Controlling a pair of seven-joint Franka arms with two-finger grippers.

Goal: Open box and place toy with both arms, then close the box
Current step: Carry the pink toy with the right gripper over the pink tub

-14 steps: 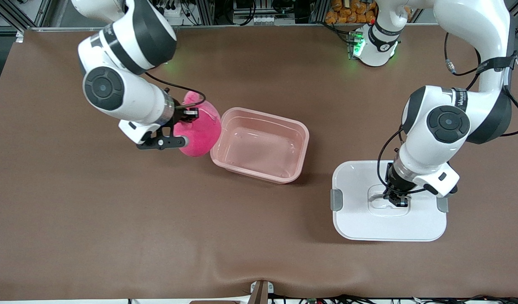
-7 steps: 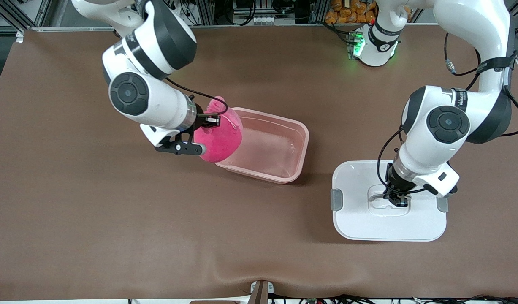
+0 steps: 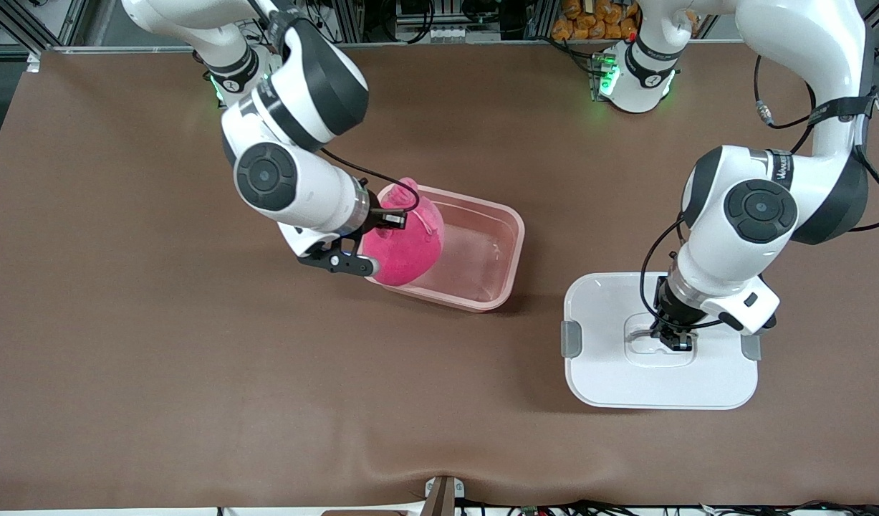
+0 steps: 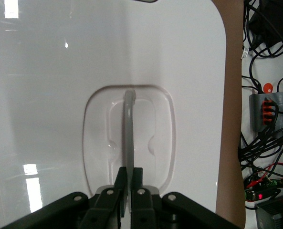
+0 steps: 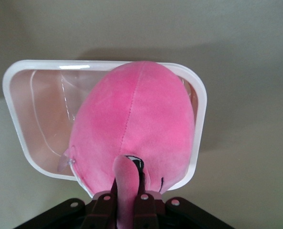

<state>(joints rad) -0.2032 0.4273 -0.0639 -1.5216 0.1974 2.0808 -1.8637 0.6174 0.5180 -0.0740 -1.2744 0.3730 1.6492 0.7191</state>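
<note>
We see the right hand (image 3: 389, 218) clenched on the pink toy (image 3: 405, 244) above the open box (image 3: 482, 247); the left hand (image 3: 674, 342) grips the lid's (image 3: 611, 380) handle (image 4: 128, 138).

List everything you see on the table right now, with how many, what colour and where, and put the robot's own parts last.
tub: one, pale pink, open, mid-table.
toy: one, hot pink plush, hanging from the right gripper over the tub's end toward the right arm.
lid: one, white with grey side clips, held up off the table by the left gripper toward the left arm's end, nearer the front camera than the tub.
table: one, brown.
right gripper: one, black, shut on the toy.
left gripper: one, black, shut on the lid's grey centre handle.
</note>
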